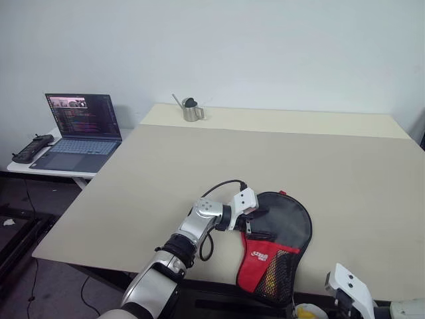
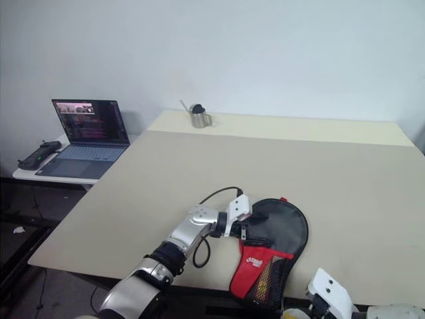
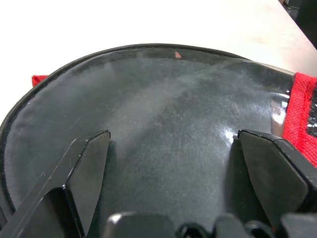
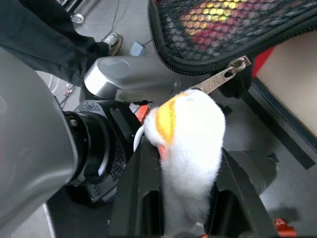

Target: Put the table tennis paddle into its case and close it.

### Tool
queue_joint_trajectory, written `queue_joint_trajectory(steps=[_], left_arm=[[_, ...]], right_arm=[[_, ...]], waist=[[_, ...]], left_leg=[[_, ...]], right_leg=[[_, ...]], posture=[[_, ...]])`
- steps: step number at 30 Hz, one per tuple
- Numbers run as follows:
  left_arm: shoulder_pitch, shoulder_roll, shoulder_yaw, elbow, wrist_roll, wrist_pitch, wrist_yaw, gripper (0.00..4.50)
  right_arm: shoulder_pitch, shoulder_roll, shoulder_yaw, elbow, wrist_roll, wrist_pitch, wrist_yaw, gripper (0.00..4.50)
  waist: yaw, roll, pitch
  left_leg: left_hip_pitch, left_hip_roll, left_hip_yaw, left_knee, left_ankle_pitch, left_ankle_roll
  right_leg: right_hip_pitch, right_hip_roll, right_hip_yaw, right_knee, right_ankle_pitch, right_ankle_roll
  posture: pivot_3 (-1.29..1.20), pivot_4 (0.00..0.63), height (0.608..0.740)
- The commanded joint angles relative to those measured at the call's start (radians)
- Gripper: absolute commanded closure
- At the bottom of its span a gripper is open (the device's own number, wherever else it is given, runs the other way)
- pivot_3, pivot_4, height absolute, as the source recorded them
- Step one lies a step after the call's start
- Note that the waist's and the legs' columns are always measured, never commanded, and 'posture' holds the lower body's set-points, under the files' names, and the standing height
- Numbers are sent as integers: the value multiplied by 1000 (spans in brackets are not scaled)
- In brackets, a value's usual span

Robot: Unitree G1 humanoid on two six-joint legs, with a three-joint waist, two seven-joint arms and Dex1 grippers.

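Black fabric case [image 1: 282,229] lay at table [image 1: 265,159] near edge, handle end overhanging. Left gripper [image 3: 171,148] spread wide, pinning round end. Right gripper [image 4: 188,198] clamped ball charm [image 4: 190,134]. Advice: pull zipper steadily along seam, keep case pinned.

Beige table [image 1: 199,159], black-and-red case [image 1: 282,239] at near edge, metal pitcher [image 1: 192,109] far side

Left claw [image 2: 255,224] rests on the case [image 2: 275,242] at table [image 2: 199,166] edge
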Motion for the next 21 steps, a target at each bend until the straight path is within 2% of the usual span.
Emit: queue_joint_trajectory(steps=[1,7,14,20,21], left_arm=[[23,1,-56,81,89,14,35,0],[14,-11,-56,95,90,5,41,0],[9,-18,-54,106,92,-5,42,0],[9,-19,-52,111,94,-10,47,0],[9,-18,-52,111,94,-10,47,0]], right_arm=[[21,-51,121,-80,187,-21,-14,3985],[41,-190,190,-80,322,-132,-113,3985],[70,-330,253,-80,376,-272,-175,3985],[-13,-326,333,-80,364,-305,-259,3985],[-20,-310,331,-80,373,-299,-287,3635]], waist=[[0,0,0],[0,0,0],[1,0,0],[3,-1,0],[3,-1,0]], left_leg=[[0,0,0,0,0,0],[0,0,-2,0,0,0],[0,-1,-3,0,0,0],[0,-1,-5,0,0,0],[0,-1,-5,0,0,0]], right_leg=[[1,0,0,0,0,0],[3,0,-2,-1,0,0],[3,-1,-3,-3,-1,1],[4,-1,-5,-6,-1,1],[4,-1,-5,-6,-1,1]], posture=[[0,150,740],[0,150,740],[0,150,740],[0,150,740],[0,150,740]])
